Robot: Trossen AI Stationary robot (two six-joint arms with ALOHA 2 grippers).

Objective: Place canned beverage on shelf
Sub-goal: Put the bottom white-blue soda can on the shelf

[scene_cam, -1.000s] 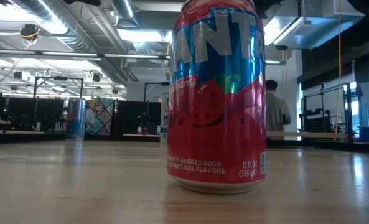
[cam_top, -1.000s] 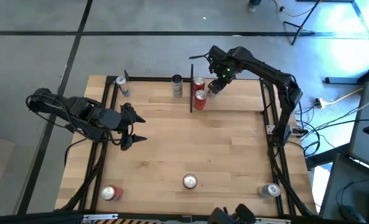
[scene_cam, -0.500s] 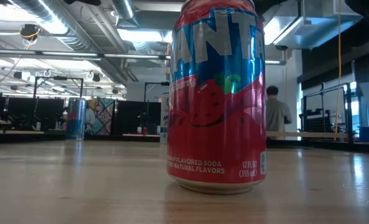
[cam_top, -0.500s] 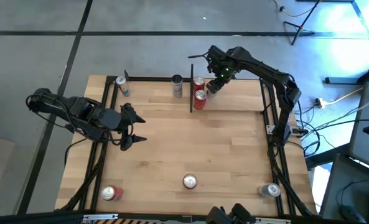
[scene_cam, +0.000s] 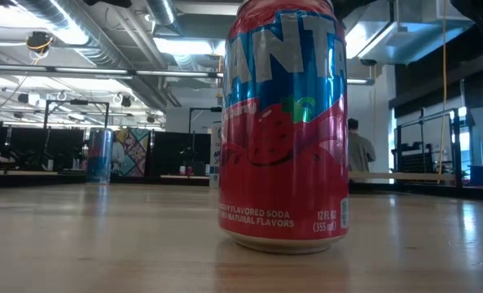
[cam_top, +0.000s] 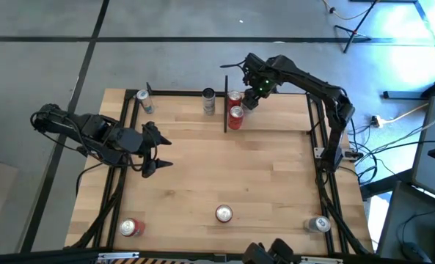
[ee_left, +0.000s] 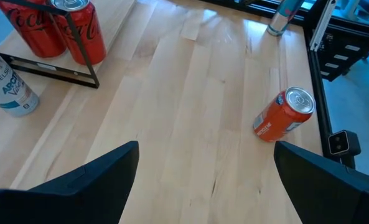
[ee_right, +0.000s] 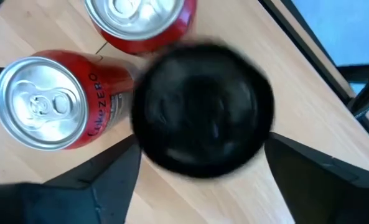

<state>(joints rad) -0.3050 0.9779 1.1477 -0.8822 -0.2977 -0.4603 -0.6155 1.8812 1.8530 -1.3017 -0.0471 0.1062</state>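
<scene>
Light wood planks make up the counter point(cam_top: 202, 169), framed by black metal rails. Over its left edge hangs the left gripper point(cam_top: 155, 152), fingers spread wide and holding nothing. Near the front left corner a red can point(cam_top: 131, 227) stands upright. At the far left corner stands a slim silver can point(cam_top: 143, 99).

Along the far edge sits the shelf point(cam_top: 225, 103), with its thin black upright panel. Left of the panel stands a dark-topped can point(cam_top: 209, 99). Right of the panel two red cans stand upright, touching or nearly so: the rear Coke point(cam_top: 234, 97) against the far edge and the front Coke point(cam_top: 235, 116) just before it. The right wrist view looks down on both silver tops point(ee_right: 40, 104), a blurred black can top covering the space beside them.

The right gripper point(cam_top: 251, 99) hovers at the far edge just right of the two Cokes, its fingers parted around another dark-topped can.

At the middle of the front edge stands a Fanta can point(cam_top: 224, 213), filling the low view point(scene_cam: 286, 130). A silver-topped can point(cam_top: 320, 224) stands near the front right corner. A person point(scene_cam: 357, 150) stands in the room beyond.
</scene>
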